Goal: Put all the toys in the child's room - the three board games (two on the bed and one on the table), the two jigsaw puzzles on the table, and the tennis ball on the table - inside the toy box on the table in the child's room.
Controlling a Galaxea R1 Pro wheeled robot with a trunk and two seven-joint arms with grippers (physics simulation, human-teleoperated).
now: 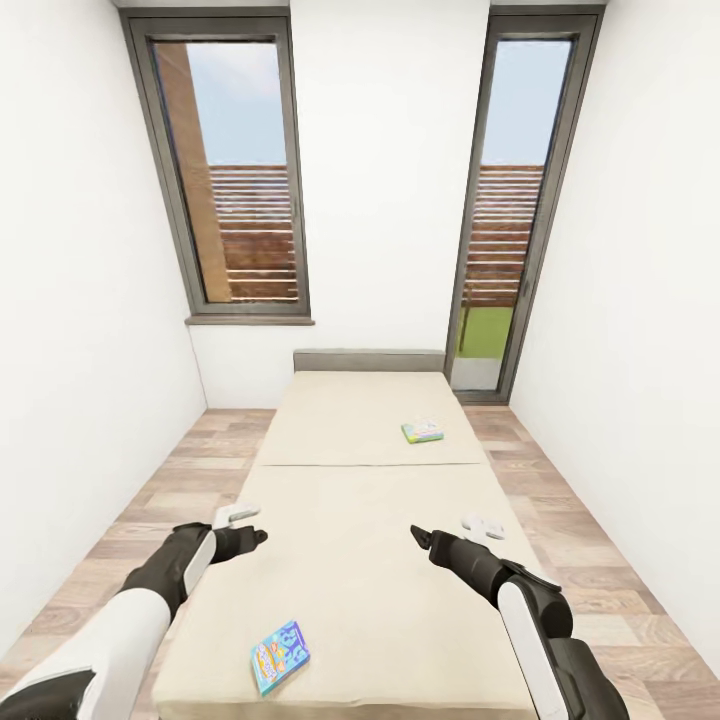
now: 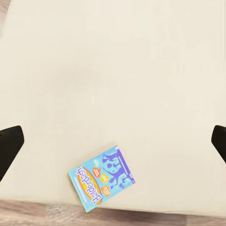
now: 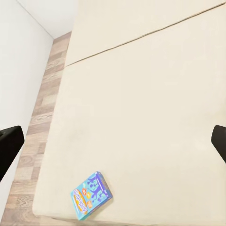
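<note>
Cream bed (image 1: 340, 560) carries two board games: one (image 1: 279, 655) near its foot, another (image 1: 423, 431) toward the headboard.

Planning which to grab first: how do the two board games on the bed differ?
The near board game lies close to the bed's foot edge, on the left arm's side; the far board game lies past the mattress seam, toward the headboard. The near one looks mainly blue, the far one greener. Both lie flat, untouched.

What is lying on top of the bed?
Two board games lie flat on the bed: one near the foot edge, one on the far section. Both grippers, left and right, hover above it, empty.
</note>
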